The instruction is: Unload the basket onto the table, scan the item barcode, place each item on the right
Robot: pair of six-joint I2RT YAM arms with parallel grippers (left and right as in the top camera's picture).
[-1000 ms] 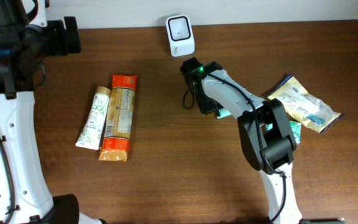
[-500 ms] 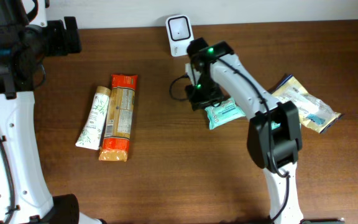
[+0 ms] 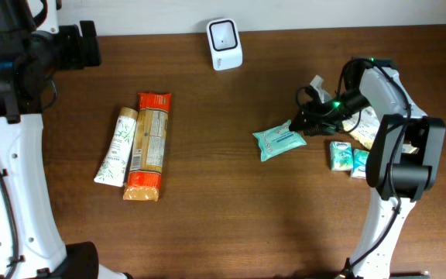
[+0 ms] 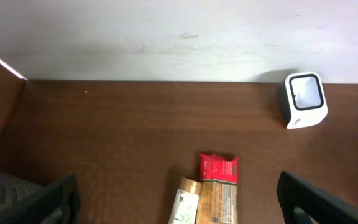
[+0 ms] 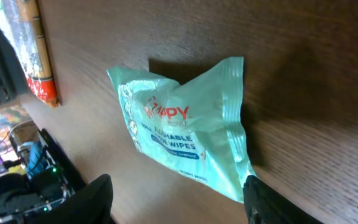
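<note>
A mint-green wipes pack [image 3: 279, 141] lies flat on the brown table, label side up in the right wrist view [image 5: 185, 134]. My right gripper [image 3: 299, 122] hovers just right of it, open, with its dark fingers spread on either side of the pack's near edge [image 5: 182, 205] and nothing held between them. The white barcode scanner [image 3: 224, 43] stands at the table's back edge, also visible from the left wrist [image 4: 303, 99]. My left gripper [image 4: 176, 208] is open and empty, high at the far left [image 3: 84, 44].
An orange-and-red snack pack [image 3: 147, 146] and a white tube [image 3: 116, 146] lie side by side left of centre. A yellow bag [image 3: 385, 132] and two small teal packs [image 3: 341, 155] sit at the right, under and beside the right arm.
The right gripper moved a little to the right and opened beside the wipes pack, which has stayed in about the same spot on the table. The left arm has not moved.
</note>
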